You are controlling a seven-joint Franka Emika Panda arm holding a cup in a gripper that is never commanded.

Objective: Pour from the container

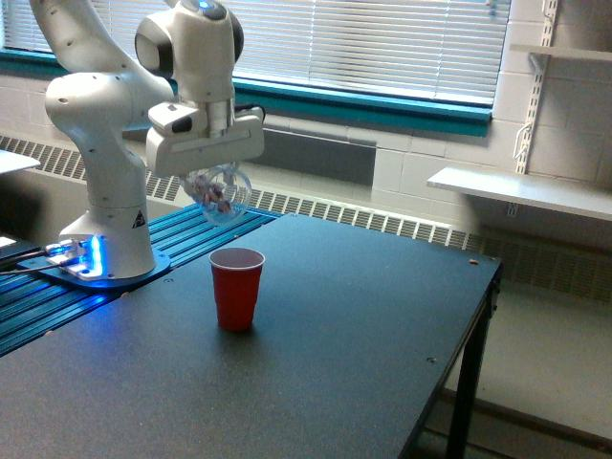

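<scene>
My gripper point(216, 180) is shut on the container point(221, 194), a small clear plastic cup with brownish-pink bits inside. The cup hangs tilted under the white hand, its mouth turned down and toward the exterior view's right. It is in the air above and slightly left of the red cup point(236, 288). That opaque red cup with a white inside stands upright on the dark table point(316, 373). A clear gap separates the two cups.
The arm's white base point(105, 244) sits on a blue ribbed platform point(143, 277) at the exterior view's left. Behind are a window with blinds, a radiator grille and a wall shelf point(521, 191). The table's right edge point(469, 325) drops to the floor.
</scene>
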